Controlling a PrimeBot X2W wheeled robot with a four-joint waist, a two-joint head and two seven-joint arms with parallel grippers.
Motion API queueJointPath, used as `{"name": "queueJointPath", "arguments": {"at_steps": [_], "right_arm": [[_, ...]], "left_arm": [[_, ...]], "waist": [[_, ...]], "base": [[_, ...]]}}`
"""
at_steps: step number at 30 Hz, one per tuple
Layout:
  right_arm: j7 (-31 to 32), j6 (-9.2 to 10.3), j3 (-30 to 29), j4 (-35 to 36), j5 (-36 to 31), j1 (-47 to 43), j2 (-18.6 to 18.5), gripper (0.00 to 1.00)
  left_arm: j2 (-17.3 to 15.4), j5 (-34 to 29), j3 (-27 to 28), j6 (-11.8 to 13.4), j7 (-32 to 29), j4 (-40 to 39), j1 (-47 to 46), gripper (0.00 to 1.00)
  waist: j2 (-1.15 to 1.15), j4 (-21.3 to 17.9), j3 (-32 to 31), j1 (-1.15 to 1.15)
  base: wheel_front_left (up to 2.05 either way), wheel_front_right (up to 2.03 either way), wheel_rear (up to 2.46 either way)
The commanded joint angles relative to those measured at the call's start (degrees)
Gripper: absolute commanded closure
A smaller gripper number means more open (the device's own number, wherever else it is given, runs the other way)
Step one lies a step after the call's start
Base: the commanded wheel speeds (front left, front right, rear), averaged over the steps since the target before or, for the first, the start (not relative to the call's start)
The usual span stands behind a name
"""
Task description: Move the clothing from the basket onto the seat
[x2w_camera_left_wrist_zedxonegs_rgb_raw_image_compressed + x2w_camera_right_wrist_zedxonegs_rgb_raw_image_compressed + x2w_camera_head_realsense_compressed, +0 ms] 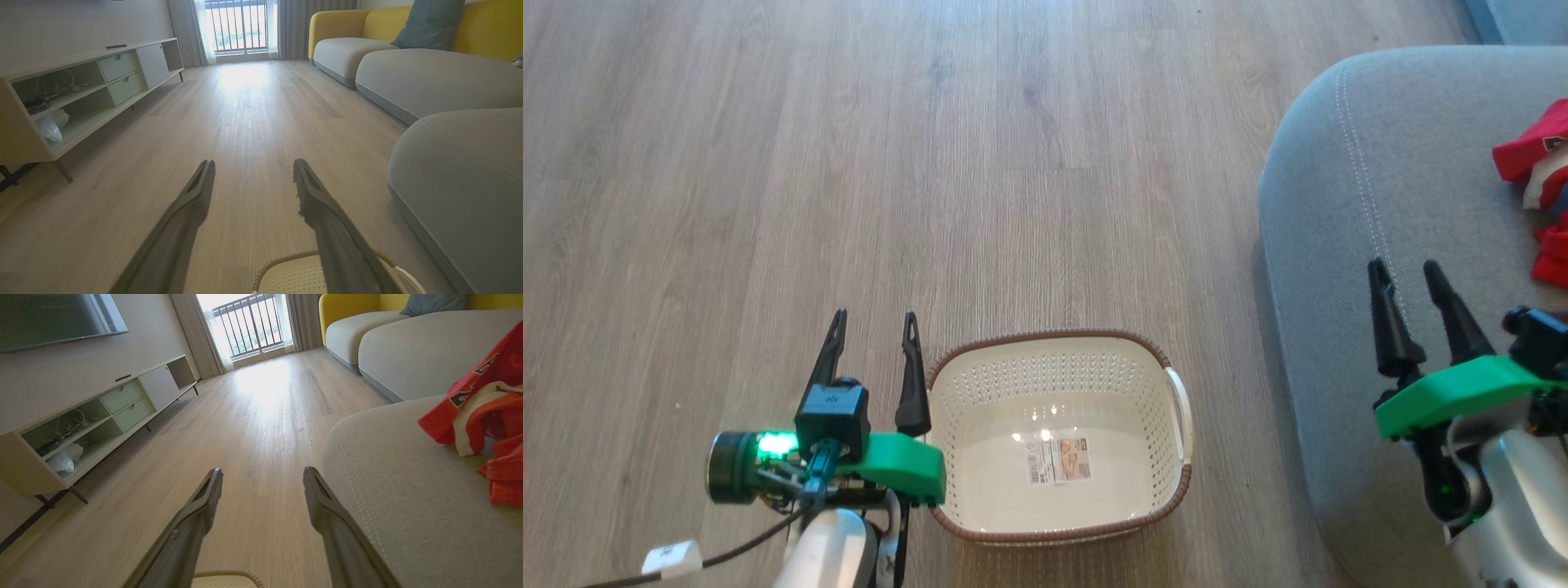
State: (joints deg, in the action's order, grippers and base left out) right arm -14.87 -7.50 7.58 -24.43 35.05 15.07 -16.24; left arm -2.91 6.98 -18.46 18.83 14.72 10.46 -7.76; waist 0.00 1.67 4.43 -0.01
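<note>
- The red clothes (1529, 151) lay crumpled on the grey seat (1372, 188), pointing no clear way.
- The basket (1054, 336) sat on the wood floor (931, 163), long side left to right.
- The left gripper (875, 316) and right gripper (1403, 267) were wide apart, holding nothing.

Glossy perforated plastic basket (1054, 376); matt fabric seat (1339, 245); wood-grain floor (849, 163).

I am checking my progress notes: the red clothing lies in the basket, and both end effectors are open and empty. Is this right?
Not quite. The basket holds only a paper label; the red clothing lies on the seat, as the head view shows. Both end effectors, left and right, are indeed open and empty.
</note>
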Motion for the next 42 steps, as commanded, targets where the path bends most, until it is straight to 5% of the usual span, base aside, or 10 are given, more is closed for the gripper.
{"name": "queueJointPath", "arguments": {"at_steps": [1, 31, 42], "right_arm": [[-0.1, 0.01, 1.5, 0.8, -1.1, 1.1, -0.2, 0.00], [-0.1, 0.01, 2.3, -1.4, -5.5, -1.2, 3.7, 0.00], [-0.1, 0.01, 2.8, -1.5, -5.0, -1.6, 4.2, 0.00]], "left_arm": [[0.0, -0.3, 2.1, -0.1, 0.3, -1.2, -1.1, 0.00], [0.0, 5.5, 4.8, -0.7, 0.3, 1.4, 0.4, 0.00], [0.0, 8.8, 5.9, -6.9, 0.3, -1.7, 1.6, 0.00]], "waist": [[0.00, 0.1, -0.3, 0.01], [0.00, -0.5, 0.1, 0.01], [0.00, -0.8, -0.7, 0.01]], "base": [[0.00, 0.00, 0.00], [0.00, 0.00, 0.00], [0.00, 0.00, 0.00]]}}
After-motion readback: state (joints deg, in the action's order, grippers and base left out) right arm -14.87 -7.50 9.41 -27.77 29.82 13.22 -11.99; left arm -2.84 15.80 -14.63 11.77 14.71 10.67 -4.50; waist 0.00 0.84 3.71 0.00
